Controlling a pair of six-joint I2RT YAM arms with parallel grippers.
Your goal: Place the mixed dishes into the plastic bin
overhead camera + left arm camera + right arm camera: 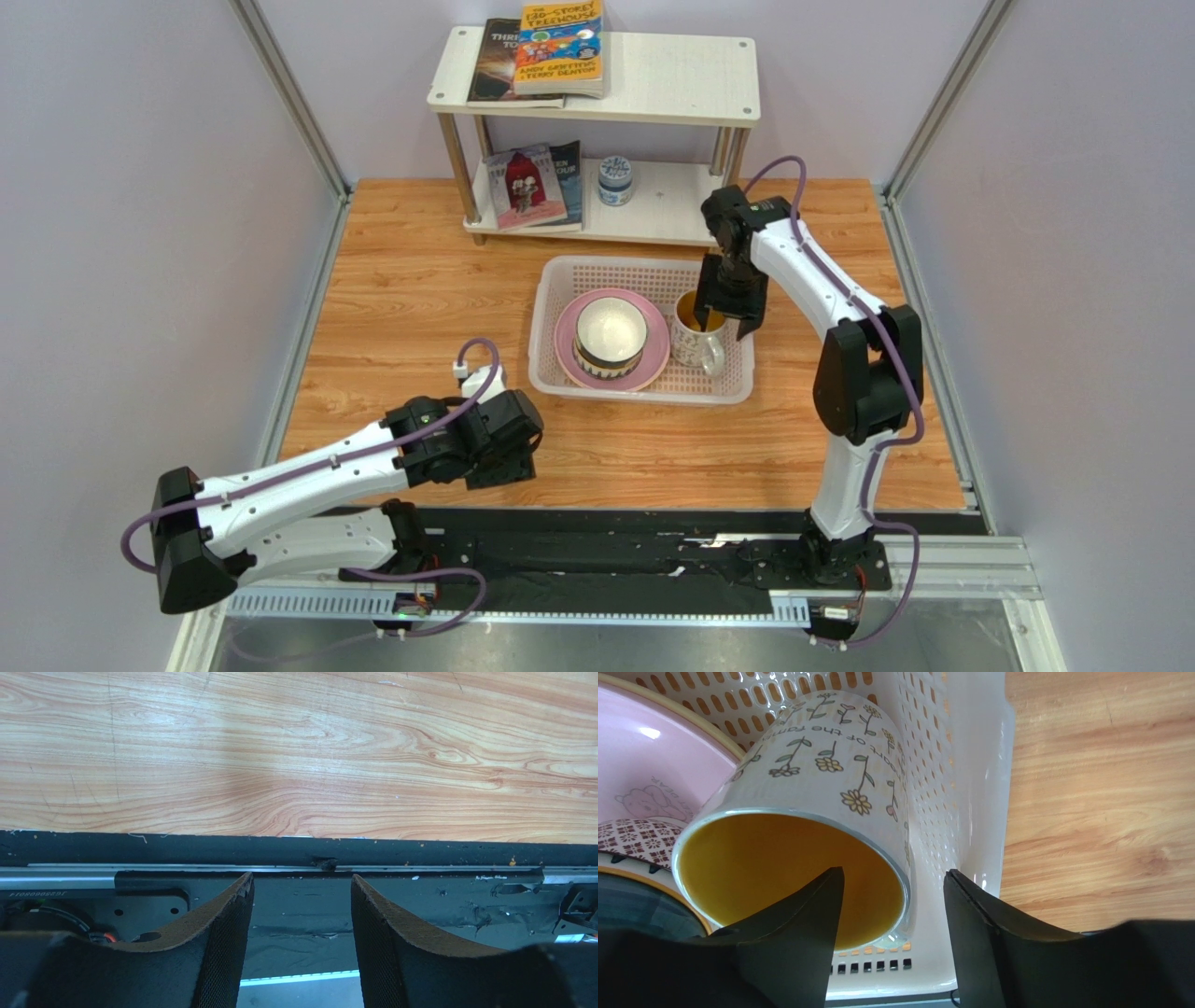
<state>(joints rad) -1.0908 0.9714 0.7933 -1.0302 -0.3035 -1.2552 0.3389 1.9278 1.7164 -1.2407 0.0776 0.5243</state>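
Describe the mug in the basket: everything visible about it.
The mug is glossy and ceramic-looking, cream-white outside with small drawn flowers on stems and a line of lettering. It is deep yellow inside and appears empty. It sits at the right end of the white perforated bin, close to its side wall and beside the pink plate. The right gripper straddles its rim with one finger inside and one outside, jaws apart and not clamping the wall.

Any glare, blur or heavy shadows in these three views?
Top external: evenly lit and sharp, with only soft shadows beside the bin. Left wrist: a faint shadow on the table; the left fingers are dark but crisp. Right wrist: a small glare spot on the pink plate; the mug is sharp, the right fingers underexposed.
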